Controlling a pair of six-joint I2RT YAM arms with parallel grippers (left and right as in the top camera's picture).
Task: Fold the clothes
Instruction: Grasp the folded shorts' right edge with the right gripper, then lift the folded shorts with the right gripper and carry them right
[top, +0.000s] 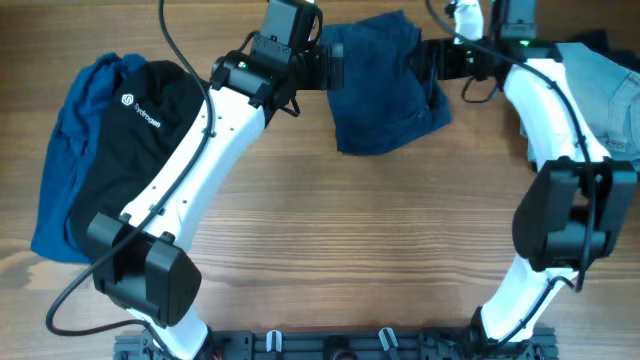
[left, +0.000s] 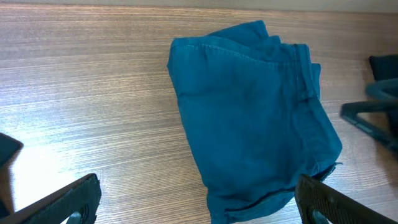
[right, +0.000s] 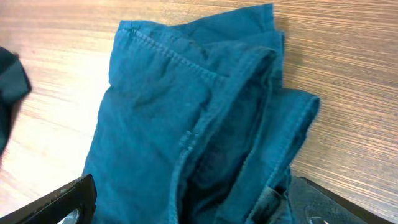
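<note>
Royal-blue garment (top: 55, 170) lies crumpled at the left edge of the wooden table (top: 350, 230), and a black top (top: 150, 125) with a small white logo rests partly over its right side. The left arm's white links cross above that top, reaching toward the far middle of the table. There the left gripper (top: 334, 65) has its jaws spread wide and nothing in them; its wrist view shows both dark fingers (left: 68, 202) low in the picture, with one end of the cloth lying between them. Just to its right, the dark navy shorts (top: 385, 85) lie folded into a compact bundle on the wood at the far centre, seams and hems stacked along one side. The right gripper (top: 428, 58) sits at the shorts' right edge, also fully open and clasping nothing. In its wrist view the folded layers lie between the fingers, and whether one finger brushes the fabric cannot be told. Pale blue denim (top: 610, 90) lies at the far right.
</note>
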